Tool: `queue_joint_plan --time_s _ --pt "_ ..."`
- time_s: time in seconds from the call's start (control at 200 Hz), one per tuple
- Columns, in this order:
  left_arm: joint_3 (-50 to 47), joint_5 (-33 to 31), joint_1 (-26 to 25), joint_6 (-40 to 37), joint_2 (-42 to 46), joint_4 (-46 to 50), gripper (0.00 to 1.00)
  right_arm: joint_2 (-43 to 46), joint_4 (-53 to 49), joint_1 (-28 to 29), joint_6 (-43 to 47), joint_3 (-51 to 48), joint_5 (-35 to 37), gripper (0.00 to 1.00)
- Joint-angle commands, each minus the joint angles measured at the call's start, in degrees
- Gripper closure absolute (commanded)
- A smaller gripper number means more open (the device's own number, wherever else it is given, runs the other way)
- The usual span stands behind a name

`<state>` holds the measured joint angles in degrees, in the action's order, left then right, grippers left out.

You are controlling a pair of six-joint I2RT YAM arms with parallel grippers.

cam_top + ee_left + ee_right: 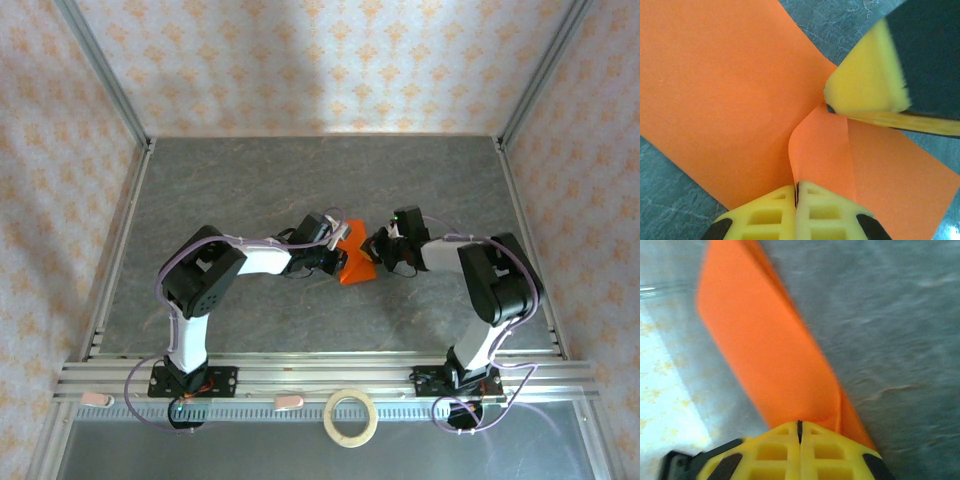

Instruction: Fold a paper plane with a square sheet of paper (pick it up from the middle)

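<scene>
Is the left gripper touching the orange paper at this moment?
Touching. The left wrist view shows the left gripper shut on a raised fold of the orange paper, which runs straight in between its yellow pads.

The paper plane (356, 268) is seen in bright, plain orange against a tabletop (300, 180) veined in dark grey like marble, and the walls (320, 60) are papered in pale pink with a repeating golden-orange floral motif. The left arm (205, 285) and right arm (495, 285) are finished in black and white with purple cables (160, 280), and the fingers (767, 217) of the left gripper (796, 192) and right gripper (800, 427) are moulded in yellow. The tape ring (331, 418) is coloured pale cream.
</scene>
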<state>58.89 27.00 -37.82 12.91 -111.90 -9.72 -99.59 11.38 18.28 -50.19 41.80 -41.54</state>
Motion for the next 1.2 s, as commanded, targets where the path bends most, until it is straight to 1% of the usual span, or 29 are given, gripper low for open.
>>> queue_joint_plan --time_s 0.0,0.055,0.195,0.325,0.4,0.5,0.581,0.661,0.841,1.071,1.196 --pt "-0.4 -1.3 0.5 -1.7 -3.3 5.8 1.00 -1.7 -5.1 -0.5 2.5 0.0 4.2 1.00" --pt "-0.4 -1.3 0.5 -1.8 -3.3 5.8 1.00 -2.1 -5.9 -0.6 2.9 -0.1 4.9 1.00" --pt "-0.2 -1.2 0.6 -2.1 -3.5 6.3 1.00 -1.6 -6.4 -1.2 3.2 1.7 4.1 1.00" --pt "-0.1 -1.2 0.6 -2.2 -3.5 6.5 1.00 0.1 -6.1 -1.7 3.2 4.6 1.5 1.00" --pt "-0.1 -1.1 0.5 -2.2 -3.5 6.5 1.00 0.2 -5.4 -2.2 3.0 5.3 -0.2 1.00" --pt "-0.1 -1.0 0.6 -2.3 -3.6 6.5 1.00 -0.8 -5.0 -2.5 3.1 5.4 -0.6 1.00" --pt "-0.1 -1.1 0.6 -2.2 -3.6 6.5 1.00 -2.3 -5.5 -2.5 3.1 4.5 0.5 1.00" --pt "0.1 -1.0 0.6 -2.3 -3.5 6.8 1.00 -3.5 -6.5 -2.6 3.5 3.2 3.3 1.00" --pt "0.2 -1.0 0.6 -2.5 -3.5 7.1 1.00 -3.8 -5.2 -3.4 3.2 0.7 4.6 1.00" --pt "-0.1 -1.0 0.6 -2.5 -3.4 7.1 1.00 1.5 -4.0 -3.5 3.0 2.2 1.8 1.00" --pt "-0.1 -1.0 0.6 -2.4 -3.5 6.8 1.00 3.2 -2.4 -2.8 0.8 1.4 -1.0 1.00"
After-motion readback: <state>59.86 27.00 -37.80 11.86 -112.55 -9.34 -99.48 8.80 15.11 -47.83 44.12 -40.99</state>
